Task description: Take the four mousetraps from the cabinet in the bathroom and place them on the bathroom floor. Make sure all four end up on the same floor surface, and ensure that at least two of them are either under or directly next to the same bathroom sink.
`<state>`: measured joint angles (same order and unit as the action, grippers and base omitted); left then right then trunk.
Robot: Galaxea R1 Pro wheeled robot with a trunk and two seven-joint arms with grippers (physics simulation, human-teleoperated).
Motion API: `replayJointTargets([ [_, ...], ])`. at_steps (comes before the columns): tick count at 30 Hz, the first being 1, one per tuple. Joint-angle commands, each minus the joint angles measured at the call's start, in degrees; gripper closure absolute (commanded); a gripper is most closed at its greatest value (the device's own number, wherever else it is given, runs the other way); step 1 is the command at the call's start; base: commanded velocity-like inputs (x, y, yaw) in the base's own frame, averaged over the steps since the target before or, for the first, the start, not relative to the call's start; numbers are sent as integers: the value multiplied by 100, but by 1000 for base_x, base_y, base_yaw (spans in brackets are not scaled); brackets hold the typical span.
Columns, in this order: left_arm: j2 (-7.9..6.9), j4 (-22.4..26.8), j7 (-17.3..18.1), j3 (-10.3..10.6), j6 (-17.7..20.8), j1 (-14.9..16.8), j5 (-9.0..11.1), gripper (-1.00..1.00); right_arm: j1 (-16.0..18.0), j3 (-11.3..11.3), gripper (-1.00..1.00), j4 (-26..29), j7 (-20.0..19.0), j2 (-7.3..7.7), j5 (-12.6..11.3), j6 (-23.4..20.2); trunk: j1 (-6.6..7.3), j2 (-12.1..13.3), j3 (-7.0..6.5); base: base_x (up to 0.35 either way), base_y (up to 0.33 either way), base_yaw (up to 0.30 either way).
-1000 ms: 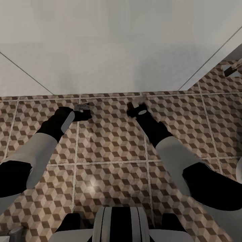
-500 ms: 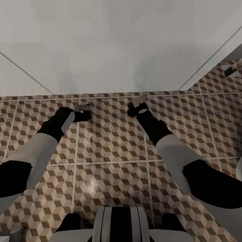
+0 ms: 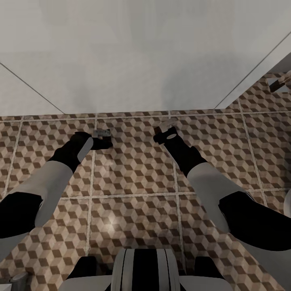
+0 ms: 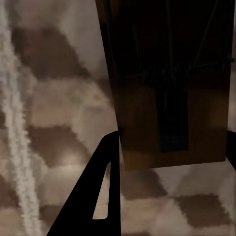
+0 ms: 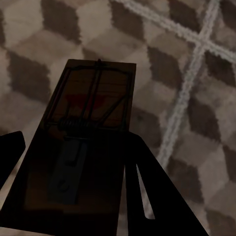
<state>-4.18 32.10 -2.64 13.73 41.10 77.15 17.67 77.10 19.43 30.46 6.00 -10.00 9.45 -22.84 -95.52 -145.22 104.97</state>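
My left gripper (image 3: 102,139) hangs low over the cube-patterned bathroom floor (image 3: 133,169), shut on a mousetrap (image 3: 101,132). In the left wrist view that tan board with its dark wire frame (image 4: 172,98) sits tight against one black finger (image 4: 101,196). My right gripper (image 3: 165,132) is also just above the tiles and shut on a second mousetrap (image 3: 168,123). The right wrist view shows that trap (image 5: 91,113), with its red spot, lying flat between the fingers (image 5: 147,191). A small tan and dark object (image 3: 279,83), possibly another mousetrap, lies on the floor at the far right.
A white flat-sided body (image 3: 141,60) rises at the floor's far edge just beyond both grippers; I cannot tell whether it belongs to the sink. My trunk (image 3: 141,270) is at the near edge. Something white (image 3: 287,206) juts in at the right.
My left gripper has shifted slightly right and nearer to me with its mousetrap. The right gripper has drawn back a little, showing more of its trap. The camera has not moved.
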Motion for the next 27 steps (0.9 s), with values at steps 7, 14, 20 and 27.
replayJointTargets([
  [7, -7, 30, -29, 42, 21, 2, 34, 100, 2, 17, 100, 9, -2, 0, 20, 75, 1, -1, 3, 0, 0, 0],
  [14, -7, 155, -24, 42, 22, 2, 36, 100, -2, 13, 100, 27, -34, 0, -144, 211, 1, -1, 3, 0, 0, 0],
  [20, -11, 394, 3, 42, 43, 3, 42, 100, -2, 17, 100, 30, -270, 0, -710, 485, 1, -1, 3, 0, 0, 0],
  [27, -12, 442, 16, 42, 54, 2, 50, 100, -2, 11, 100, 30, -812, 0, -863, 660, 1, -1, 3, 0, 0, 0],
])
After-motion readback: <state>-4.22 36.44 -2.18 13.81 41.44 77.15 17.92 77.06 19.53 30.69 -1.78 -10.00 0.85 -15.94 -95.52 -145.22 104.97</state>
